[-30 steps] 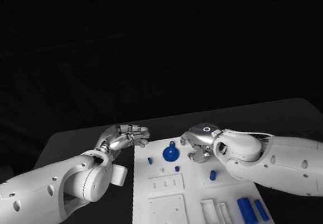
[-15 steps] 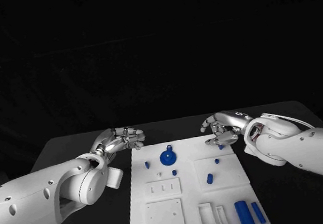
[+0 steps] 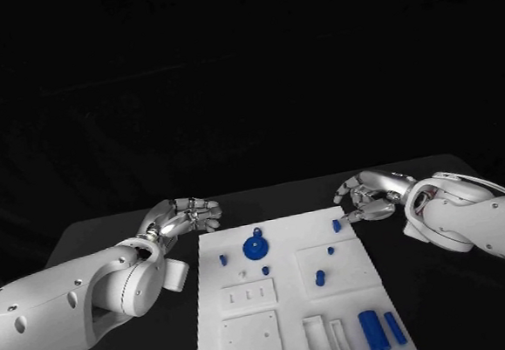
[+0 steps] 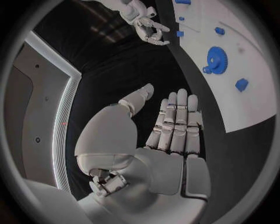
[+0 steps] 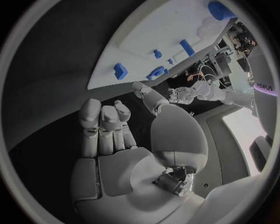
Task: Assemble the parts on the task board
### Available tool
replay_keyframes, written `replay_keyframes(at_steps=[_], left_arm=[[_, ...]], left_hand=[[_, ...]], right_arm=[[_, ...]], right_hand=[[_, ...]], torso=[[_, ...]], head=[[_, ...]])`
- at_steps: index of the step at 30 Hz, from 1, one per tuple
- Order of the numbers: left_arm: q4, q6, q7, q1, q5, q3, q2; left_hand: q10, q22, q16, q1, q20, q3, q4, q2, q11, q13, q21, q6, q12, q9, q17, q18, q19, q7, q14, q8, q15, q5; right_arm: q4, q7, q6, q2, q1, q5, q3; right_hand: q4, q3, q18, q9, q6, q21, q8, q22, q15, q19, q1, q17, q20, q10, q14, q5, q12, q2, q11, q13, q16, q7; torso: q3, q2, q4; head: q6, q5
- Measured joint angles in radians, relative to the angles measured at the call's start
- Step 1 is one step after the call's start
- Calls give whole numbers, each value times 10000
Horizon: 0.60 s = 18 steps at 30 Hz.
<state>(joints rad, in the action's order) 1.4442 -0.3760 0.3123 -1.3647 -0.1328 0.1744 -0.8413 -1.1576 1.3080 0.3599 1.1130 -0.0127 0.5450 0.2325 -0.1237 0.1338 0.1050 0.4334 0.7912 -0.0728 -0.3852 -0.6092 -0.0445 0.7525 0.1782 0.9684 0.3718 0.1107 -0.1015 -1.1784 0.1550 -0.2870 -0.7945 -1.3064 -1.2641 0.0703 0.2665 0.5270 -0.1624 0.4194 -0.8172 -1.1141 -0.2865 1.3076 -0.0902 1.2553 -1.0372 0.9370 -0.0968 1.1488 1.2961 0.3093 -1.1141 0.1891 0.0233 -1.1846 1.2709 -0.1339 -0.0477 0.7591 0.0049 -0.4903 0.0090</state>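
The left hand (image 3: 185, 216) is held over the black bench (image 3: 96, 236), just off the task board's (image 3: 291, 310) far left corner; its fingers are curled in and nothing is gripped. Just beside it, on the board, a blue gear (image 3: 256, 247) lies flat, a small knob pointing away from the robot. Nearer the robot, two blue cylinders (image 3: 381, 330) lie side by side, long axes running front to back. The right hand (image 3: 370, 195) hangs just past the board's far right corner, fingers curled in, nothing held, a small blue peg (image 3: 336, 226) just beside it.
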Motion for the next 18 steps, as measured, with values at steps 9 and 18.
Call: replay_keyframes(at_steps=[9,18], left_arm=[[26,22,6,32,8,4,20],[53,44,7,72,14,5,27]], left_hand=[[0,-1,0,0,0,0,0,0,0,0,0,0,0,-10,-9,1,0,0,0,0,0,0],[0,-2,0,0,0,0,0,0,0,0,0,0,0,-9,-8,2,0,0,0,0,0,0]], right_arm=[[665,181,311,211,321,253,9],[1075,292,451,438,478,392,3]], right_hand=[[108,-107,0,-1,-1,41,0,-1,13,-37,-53,11,37,-1,-14,6,0,-52,1,25,-35,2],[163,-163,1,-1,-1,47,0,-1,15,-39,-93,21,37,-35,-17,6,0,-92,35,24,-71,4]], torso=[[-62,8,-49],[-105,25,-10]], head=[[-1,-60],[-56,-80]])
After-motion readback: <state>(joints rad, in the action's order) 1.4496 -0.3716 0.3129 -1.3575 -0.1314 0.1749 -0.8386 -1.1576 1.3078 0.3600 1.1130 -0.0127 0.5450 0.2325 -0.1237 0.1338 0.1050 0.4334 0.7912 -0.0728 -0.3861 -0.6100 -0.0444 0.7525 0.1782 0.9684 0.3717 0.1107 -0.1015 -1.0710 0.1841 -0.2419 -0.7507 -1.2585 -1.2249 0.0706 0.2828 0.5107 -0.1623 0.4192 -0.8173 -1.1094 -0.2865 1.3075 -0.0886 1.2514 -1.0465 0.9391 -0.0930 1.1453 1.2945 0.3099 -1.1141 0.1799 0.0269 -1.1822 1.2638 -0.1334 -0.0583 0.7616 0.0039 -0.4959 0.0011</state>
